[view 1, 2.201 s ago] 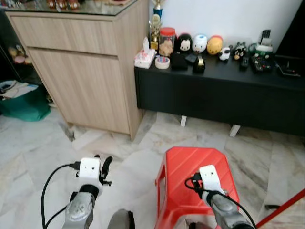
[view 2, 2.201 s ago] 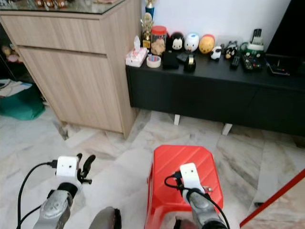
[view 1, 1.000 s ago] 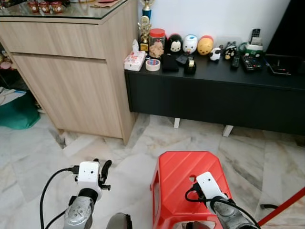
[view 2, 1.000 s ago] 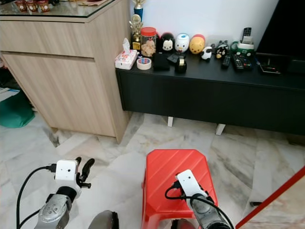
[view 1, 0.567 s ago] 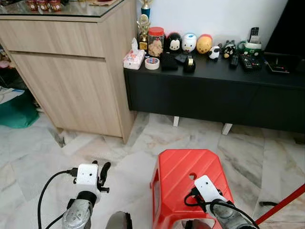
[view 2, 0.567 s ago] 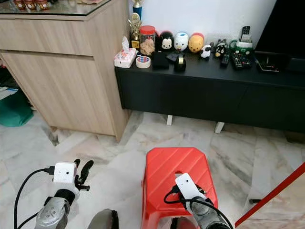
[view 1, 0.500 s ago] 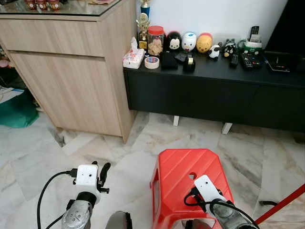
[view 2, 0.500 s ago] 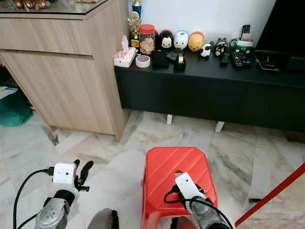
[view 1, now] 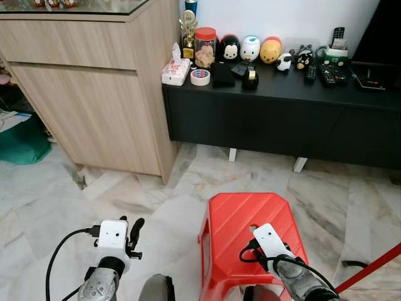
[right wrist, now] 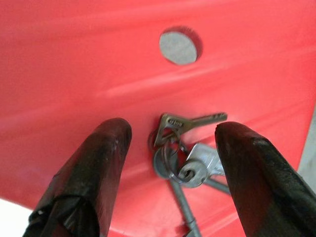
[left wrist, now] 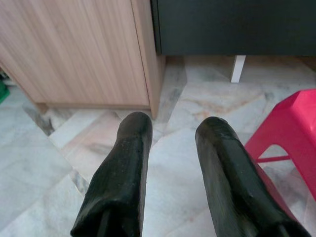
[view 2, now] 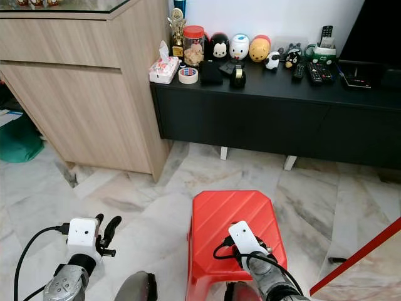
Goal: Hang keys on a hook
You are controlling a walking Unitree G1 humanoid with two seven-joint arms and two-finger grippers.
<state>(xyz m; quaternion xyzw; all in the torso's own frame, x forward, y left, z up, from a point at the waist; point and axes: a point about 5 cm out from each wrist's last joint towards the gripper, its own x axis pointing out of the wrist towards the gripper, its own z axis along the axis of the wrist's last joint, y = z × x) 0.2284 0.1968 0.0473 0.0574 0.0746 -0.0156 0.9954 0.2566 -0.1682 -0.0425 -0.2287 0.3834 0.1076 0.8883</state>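
The right gripper [right wrist: 170, 143] hangs low over the glossy red plastic stool [view 1: 235, 216], black fingers spread wide either side of the bunch of silver metal keys on a ring [right wrist: 183, 160] lying flat on the seat, so I'd guess it's lined up for a pinch. Those keys are clear in the right wrist view. The left gripper [left wrist: 173, 143] idles apart over the marble floor [view 1: 56, 200]. Farther off, the black low cabinet [view 1: 282, 119]; I can't spot a hook
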